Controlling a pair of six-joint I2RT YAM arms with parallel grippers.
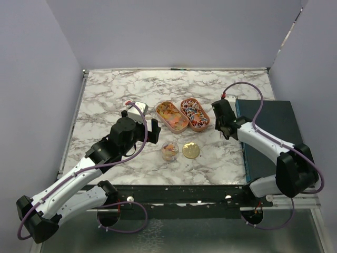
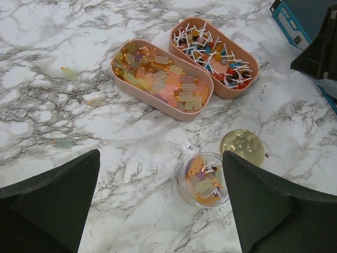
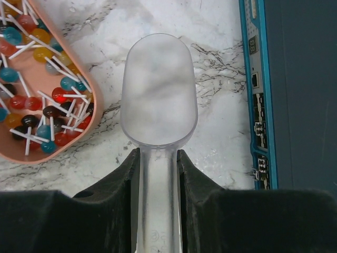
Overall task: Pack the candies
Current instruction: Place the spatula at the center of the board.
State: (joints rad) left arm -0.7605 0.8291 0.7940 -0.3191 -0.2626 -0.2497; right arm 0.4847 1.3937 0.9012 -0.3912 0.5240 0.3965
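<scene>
Orange-yellow candies (image 2: 160, 79) fill the left oval tray (image 1: 172, 115). Red, blue and white stick candies (image 2: 213, 55) fill the right oval tray (image 1: 195, 113), which also shows in the right wrist view (image 3: 79, 139). A small clear jar (image 2: 205, 179) holds a few mixed candies, and it also shows in the top view (image 1: 169, 151). The gold lid (image 2: 243, 147) lies flat to its right. My left gripper (image 2: 160, 205) is open and empty, just left of the jar. My right gripper (image 3: 158, 158) is shut on the handle of an empty clear scoop (image 3: 158, 95), right of the trays.
A dark blue box (image 1: 274, 132) lies on the table's right side, close to the right arm. Three loose candies (image 2: 68, 73) lie on the marble left of the trays. Grey walls enclose the table.
</scene>
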